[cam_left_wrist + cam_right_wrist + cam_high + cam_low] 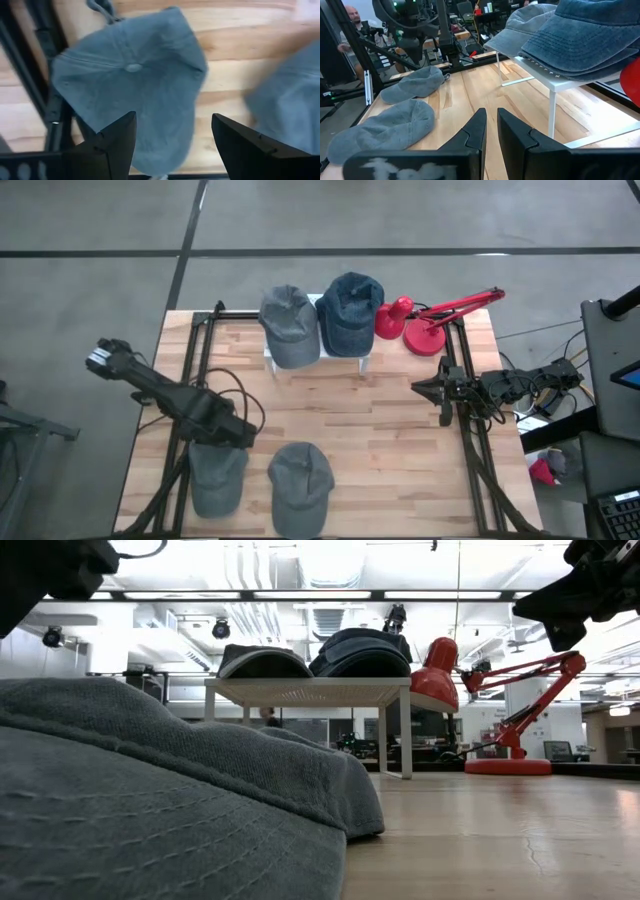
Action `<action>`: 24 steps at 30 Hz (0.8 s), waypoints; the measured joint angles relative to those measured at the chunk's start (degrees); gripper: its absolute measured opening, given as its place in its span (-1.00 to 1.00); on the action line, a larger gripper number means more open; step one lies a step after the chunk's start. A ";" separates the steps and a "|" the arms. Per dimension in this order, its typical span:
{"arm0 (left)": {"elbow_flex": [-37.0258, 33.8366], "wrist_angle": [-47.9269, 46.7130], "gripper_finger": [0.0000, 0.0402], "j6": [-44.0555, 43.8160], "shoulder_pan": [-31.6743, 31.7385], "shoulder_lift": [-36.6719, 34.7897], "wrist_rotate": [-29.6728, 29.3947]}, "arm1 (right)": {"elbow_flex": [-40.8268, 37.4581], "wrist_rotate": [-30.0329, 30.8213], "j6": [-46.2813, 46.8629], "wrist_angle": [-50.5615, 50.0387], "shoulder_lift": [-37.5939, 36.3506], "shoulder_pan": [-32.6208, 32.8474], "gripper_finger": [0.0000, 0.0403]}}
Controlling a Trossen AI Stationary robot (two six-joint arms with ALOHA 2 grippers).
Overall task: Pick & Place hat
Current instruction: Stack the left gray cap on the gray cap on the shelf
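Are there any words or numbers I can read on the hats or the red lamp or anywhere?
No, there are none that can be read.
The four hats show no words or badges.
The red lamp has no label in view.
Pale marks on the right gripper's body: too blurred to read.
Signs and screens in the room behind the table: too small to read.
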 joint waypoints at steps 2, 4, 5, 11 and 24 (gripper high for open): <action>0.00 -0.96 0.24 0.00 -0.19 0.77 0.00 | 0.00 0.02 0.00 0.00 0.00 0.00 -0.79; 0.00 -1.44 0.24 0.03 -0.24 1.44 0.00 | 0.00 0.02 -0.26 -0.10 -0.01 0.00 -0.79; 0.00 -1.44 0.24 0.24 -0.29 1.72 0.05 | 0.00 0.03 -0.47 -0.12 0.00 -0.01 -0.79; 0.00 -2.73 0.24 -0.77 -0.79 2.86 2.32 | 0.00 1.80 -1.72 -2.96 -0.01 0.00 -0.79; 0.00 -7.29 0.24 -13.21 -5.67 2.91 9.34 | 0.00 7.26 -1.49 -6.08 0.00 -0.01 -0.79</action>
